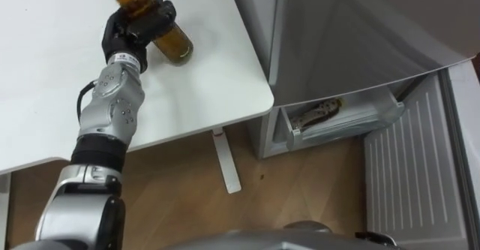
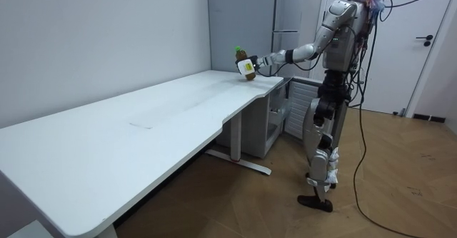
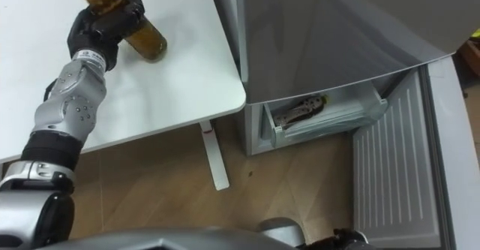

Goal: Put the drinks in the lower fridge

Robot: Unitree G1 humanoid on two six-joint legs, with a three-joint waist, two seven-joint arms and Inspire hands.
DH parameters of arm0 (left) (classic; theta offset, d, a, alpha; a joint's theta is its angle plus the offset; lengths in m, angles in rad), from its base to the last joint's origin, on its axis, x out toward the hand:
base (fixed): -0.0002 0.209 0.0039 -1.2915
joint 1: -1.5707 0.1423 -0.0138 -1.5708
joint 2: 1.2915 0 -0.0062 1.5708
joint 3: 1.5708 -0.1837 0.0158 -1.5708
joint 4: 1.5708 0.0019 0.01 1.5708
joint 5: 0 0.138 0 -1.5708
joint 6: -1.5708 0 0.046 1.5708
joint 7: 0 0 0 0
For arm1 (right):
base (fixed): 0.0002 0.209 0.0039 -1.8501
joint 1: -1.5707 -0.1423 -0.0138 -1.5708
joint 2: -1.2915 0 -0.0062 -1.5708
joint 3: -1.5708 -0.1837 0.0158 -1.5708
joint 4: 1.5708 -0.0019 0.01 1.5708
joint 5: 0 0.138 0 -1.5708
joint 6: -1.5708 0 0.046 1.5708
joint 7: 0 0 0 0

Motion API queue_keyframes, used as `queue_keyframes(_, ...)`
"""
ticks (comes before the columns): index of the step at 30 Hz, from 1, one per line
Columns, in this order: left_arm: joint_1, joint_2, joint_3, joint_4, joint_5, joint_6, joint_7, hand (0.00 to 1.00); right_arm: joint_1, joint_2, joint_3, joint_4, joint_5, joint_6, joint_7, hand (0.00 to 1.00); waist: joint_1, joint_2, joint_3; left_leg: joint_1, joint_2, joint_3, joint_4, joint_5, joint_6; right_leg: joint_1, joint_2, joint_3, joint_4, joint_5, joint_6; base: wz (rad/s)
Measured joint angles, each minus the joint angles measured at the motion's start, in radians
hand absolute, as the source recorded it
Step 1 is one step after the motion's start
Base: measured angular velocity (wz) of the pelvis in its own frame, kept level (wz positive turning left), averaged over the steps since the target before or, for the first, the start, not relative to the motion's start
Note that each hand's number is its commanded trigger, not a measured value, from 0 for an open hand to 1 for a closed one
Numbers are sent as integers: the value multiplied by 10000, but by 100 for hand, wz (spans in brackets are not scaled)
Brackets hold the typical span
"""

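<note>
I have the left hand (image 3: 101,26) curled round a brown bottle (image 3: 148,44), which tilts over the white table (image 3: 172,85) near the edge beside the fridge (image 3: 337,32). The lower door (image 3: 390,167) stands open. A brownish item (image 3: 300,109) lies in a pale bin (image 3: 337,119).

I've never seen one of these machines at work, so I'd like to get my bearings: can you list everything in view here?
bottle: one, brown drink with a green cap, held tilted just above the table's far corner
table: one, white, to the robot's left
fridge: one, grey, ahead and to the right, lower door swung open
drawer: one, pale, inside the open lower compartment
brownish item: one, lying in that drawer, too small to identify
room door: one, white, on the room view's right
floor: wooden
left hand: dark fingers curled round the bottle
</note>
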Motion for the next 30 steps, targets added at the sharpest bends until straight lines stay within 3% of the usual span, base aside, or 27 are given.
queue_keyframes(16,-52,40,-64,-146,422,71,10,100,-11,-3,-4,23,-741,84,101,0,-27,49,-30,-304,21,-11,141,3,-4,-255,0,-5,68,1,-2,0)
queue_keyframes(22,-52,48,-566,-849,533,71,-39,100,-125,18,6,35,-656,70,90,0,-17,54,-27,-321,14,-25,139,3,-3,-245,-10,14,65,1,-2,0)
queue_keyframes(30,94,34,-1285,-2718,729,78,-575,100,-39,30,167,-405,-190,51,-11,0,54,46,-11,-214,20,-18,99,3,-3,-120,-12,-38,-12,1,-2,0)
